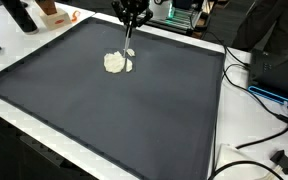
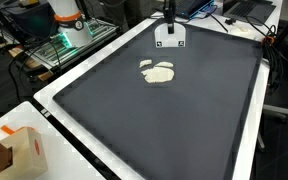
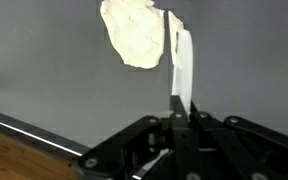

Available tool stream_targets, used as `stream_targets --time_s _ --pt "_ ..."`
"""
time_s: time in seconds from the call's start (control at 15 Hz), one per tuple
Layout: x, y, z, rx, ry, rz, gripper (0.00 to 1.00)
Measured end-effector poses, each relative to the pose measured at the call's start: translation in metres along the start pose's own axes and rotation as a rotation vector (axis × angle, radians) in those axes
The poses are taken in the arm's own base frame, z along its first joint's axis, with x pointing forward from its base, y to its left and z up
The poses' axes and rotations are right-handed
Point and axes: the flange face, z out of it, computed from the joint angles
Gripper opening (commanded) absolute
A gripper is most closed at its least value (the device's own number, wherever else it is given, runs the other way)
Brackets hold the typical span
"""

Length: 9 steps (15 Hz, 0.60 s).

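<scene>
A cream, dough-like lump (image 3: 134,33) lies on the dark grey mat (image 1: 134,115), toward its far side. It shows in both exterior views (image 1: 117,63) (image 2: 159,72). My gripper (image 3: 181,108) is shut on a flat white tool (image 3: 182,65) that reaches out from the jaws. The tool's tip lies just right of the lump in the wrist view; I cannot tell whether they touch. In an exterior view the gripper (image 1: 130,24) hangs above the lump with the tool (image 1: 129,42) pointing down. Seen broadside, the tool (image 2: 169,37) is a wide white blade with two dark spots.
A white table rim (image 1: 221,120) frames the mat. Black cables (image 1: 267,95) and a connector (image 1: 281,158) lie to one side. A cardboard box (image 2: 19,152) sits at a near corner. An orange-and-white object (image 2: 68,20) and electronics (image 1: 181,14) stand behind the mat.
</scene>
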Motion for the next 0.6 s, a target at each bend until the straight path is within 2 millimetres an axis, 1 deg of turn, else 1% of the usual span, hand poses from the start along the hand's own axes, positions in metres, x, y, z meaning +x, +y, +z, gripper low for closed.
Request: stream_targets --time_s 0.2,0.27,0.33,0.6 --pt "0.010 0.001 -0.011 0.051 0.001 0.064 0.01" --pt "0.013 0.002 -0.015 0.066 0.000 0.082 0.04" --pt "0.016 0.003 -0.018 0.068 0.005 0.083 0.04" --pt "0.016 0.003 -0.017 0.068 0.003 0.083 0.04"
